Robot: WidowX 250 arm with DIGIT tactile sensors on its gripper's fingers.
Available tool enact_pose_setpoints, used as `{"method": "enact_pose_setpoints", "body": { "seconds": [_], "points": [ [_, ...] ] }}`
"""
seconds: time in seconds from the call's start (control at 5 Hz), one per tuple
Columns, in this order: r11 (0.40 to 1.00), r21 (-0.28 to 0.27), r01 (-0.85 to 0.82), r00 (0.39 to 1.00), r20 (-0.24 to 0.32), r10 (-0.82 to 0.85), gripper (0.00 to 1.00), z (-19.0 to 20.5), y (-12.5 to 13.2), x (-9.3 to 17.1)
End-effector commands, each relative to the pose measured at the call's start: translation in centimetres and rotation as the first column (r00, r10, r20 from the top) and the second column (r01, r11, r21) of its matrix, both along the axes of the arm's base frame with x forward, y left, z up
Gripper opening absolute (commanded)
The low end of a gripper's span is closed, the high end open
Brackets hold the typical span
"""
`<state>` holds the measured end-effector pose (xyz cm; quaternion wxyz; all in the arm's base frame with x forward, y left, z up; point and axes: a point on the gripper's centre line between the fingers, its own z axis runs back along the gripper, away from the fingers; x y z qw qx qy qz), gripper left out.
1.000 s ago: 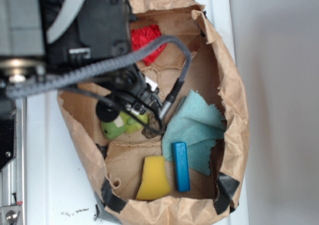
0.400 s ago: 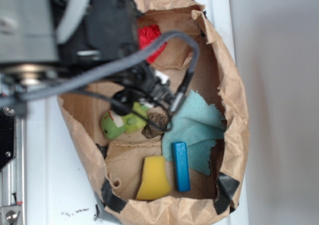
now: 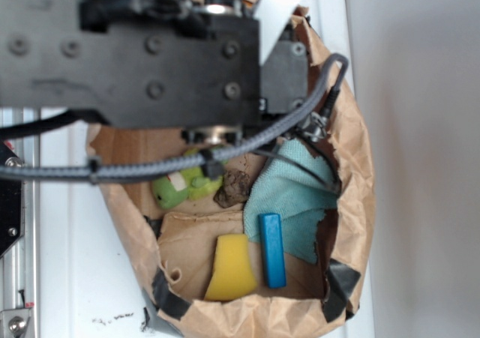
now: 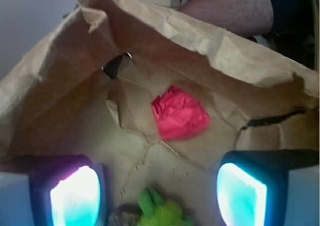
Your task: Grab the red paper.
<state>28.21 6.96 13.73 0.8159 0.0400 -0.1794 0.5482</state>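
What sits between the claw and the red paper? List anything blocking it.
Nothing visible blocks it. In the wrist view the red paper lies alone on the bag floor ahead of the open claw. The green plush toy sits under the claw, short of the paper.

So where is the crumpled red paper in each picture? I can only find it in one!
Exterior view: the red paper is not visible; the black robot arm covers the top of the brown paper bag.
Wrist view: the red paper sits mid-frame on the bag floor near the back wall, ahead of the open gripper.
Shared landmark: the green plush toy, seen at the bottom edge in the wrist view.
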Motion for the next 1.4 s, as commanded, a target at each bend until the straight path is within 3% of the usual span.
{"method": "enact_pose_setpoints", "body": {
  "seconds": [0.0, 0.4, 0.6, 1.0, 1.2],
  "points": [
    [0.999, -0.035, -0.026, 0.999, 0.039, 0.027, 1.0, -1.8, 2.3, -2.1],
    [0.986, -0.137, -0.094, 0.995, -0.001, 0.095, 1.0, -3.1, 2.1, -2.4],
    [0.984, -0.139, -0.109, 0.994, -0.008, 0.109, 1.0, -3.1, 2.4, -3.2],
    [0.994, -0.016, -0.105, 0.994, -0.021, 0.105, 1.0, -2.9, 3.4, -4.7],
    [0.994, -0.016, -0.105, 0.994, -0.021, 0.105, 1.0, -2.9, 3.4, -4.7]
  ]
}}
